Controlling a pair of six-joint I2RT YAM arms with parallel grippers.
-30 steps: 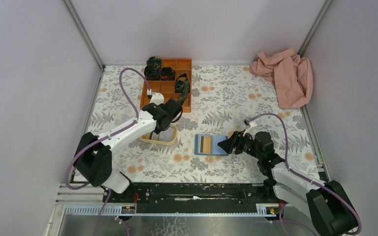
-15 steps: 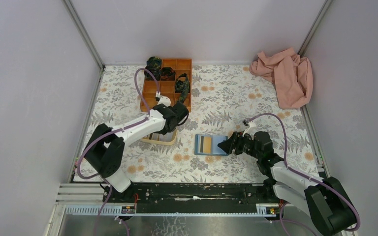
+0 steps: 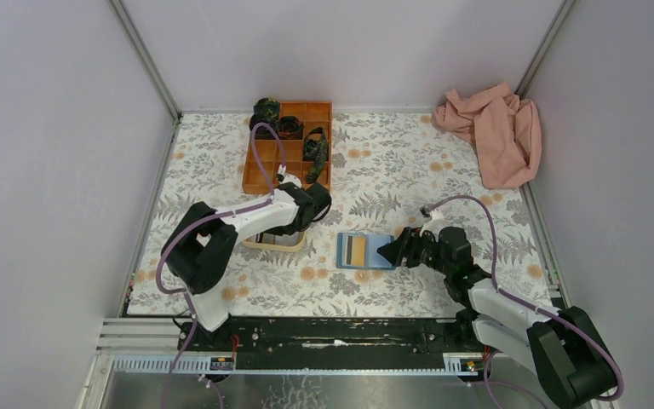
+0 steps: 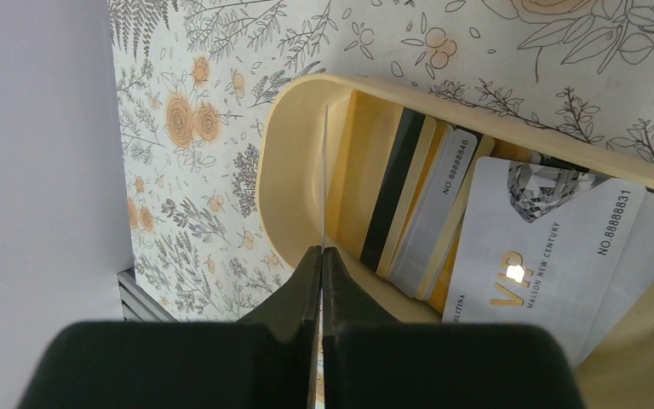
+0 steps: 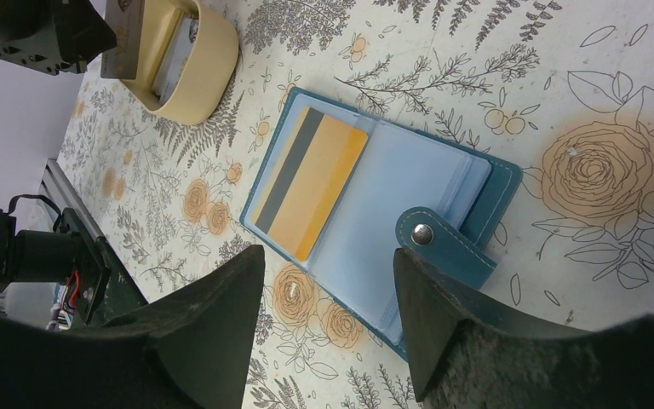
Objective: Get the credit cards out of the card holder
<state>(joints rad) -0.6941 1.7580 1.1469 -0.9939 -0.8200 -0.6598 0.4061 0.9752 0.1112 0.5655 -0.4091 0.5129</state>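
Now, gold card (image 5: 311,183) lies nearest the right pincer (image 5: 328,260).
It gapes empty beside the card holder (image 5: 409,179); left pincer (image 4: 321,256) clamps a thin card (image 4: 324,170).

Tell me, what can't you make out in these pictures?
Held card: left wrist view, edge-on in the left gripper, face unseen.
Yellow tray: top view, left arm covers most.
Card holder's near edge: right wrist view, behind right gripper.
Orange organizer's contents: top view, too small.
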